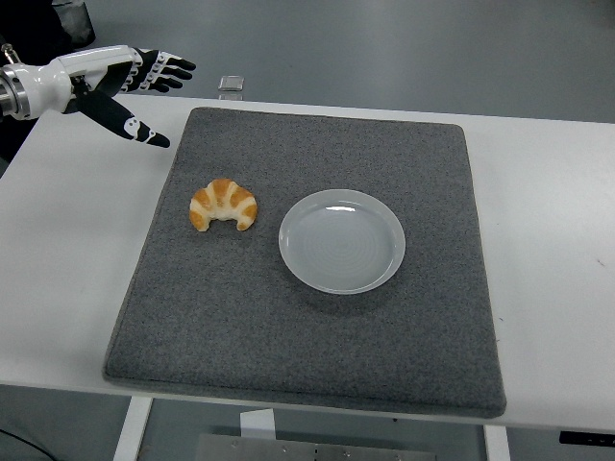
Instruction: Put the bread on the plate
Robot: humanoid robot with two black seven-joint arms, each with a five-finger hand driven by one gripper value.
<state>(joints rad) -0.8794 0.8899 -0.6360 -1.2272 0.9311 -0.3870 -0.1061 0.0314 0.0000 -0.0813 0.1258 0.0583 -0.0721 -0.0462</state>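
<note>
While the left hand (115, 86) hangs above the far-left corner of the white table (67, 250), its fingers (168, 69) are spread wide and hold nothing, the thumb angled down toward the table and ending just short of the left edge of the grey mat (317, 336). The mat covers the middle of the table, leaving a bare white margin on its left and a wider one on its right; its near edge runs close to the near edge of the table. The bread (223, 205), a croissant with its two tips pointing toward the near edge, lies on the left part of the mat, inside the mat's left border and well apart from the hand. The white plate (342, 241) sits near the mat's centre, just to the right of the bread, separated from it by a narrow strip of mat. Open mat surrounds both on every side. A small clear object (231, 84) rests at the far table edge beyond the mat.
</note>
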